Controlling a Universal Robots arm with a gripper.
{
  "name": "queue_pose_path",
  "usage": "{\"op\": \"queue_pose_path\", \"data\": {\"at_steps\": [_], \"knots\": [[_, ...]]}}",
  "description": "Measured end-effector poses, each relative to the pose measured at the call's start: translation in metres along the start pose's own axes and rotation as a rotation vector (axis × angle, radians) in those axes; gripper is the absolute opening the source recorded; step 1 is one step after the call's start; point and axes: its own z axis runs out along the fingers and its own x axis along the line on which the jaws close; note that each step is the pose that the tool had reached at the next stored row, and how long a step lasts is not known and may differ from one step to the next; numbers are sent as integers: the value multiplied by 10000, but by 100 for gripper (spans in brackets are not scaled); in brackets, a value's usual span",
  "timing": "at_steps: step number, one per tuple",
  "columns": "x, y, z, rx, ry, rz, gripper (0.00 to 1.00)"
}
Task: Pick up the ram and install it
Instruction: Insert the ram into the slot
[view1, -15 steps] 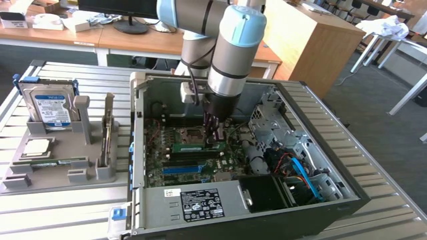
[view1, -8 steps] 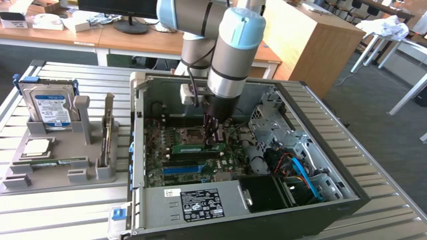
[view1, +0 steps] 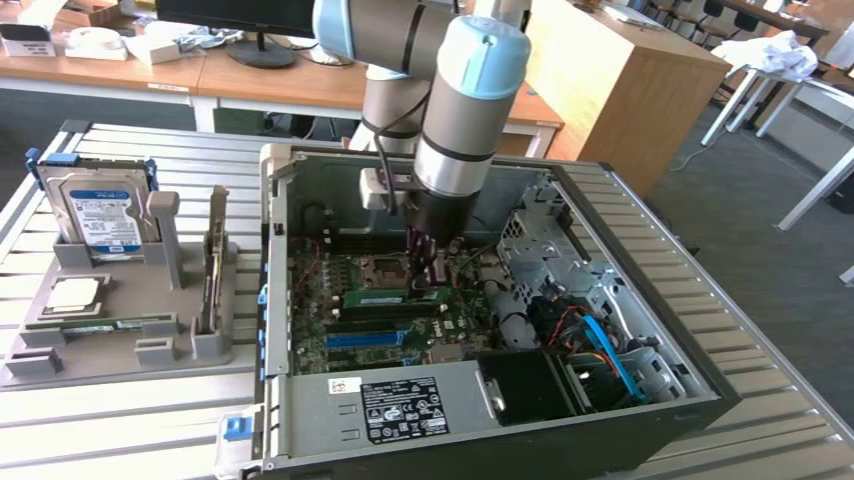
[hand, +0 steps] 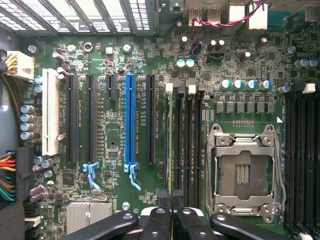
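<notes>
The ram is a narrow green stick with a pale label. It lies lengthwise over the motherboard's memory slots, just in front of the empty processor socket. My gripper reaches straight down into the open computer case and is shut on the ram near the end towards the exterior view's right. In the wrist view the ram appears edge-on as a thin pale green line over the slots beside the socket. It runs away from the gripper, whose black fingertips are pressed close together.
A grey fixture at the exterior view's left holds a blue-labelled hard drive, a square silver chip and a green strip. Inside the case are a drive cage, blue and orange cables and a power supply. Card slots lie beside the memory slots.
</notes>
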Motion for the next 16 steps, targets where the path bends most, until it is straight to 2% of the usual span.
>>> {"op": "queue_pose_path", "data": {"at_steps": [16], "knots": [[-11, 6, 30, 0, 0, -2, 12]]}}
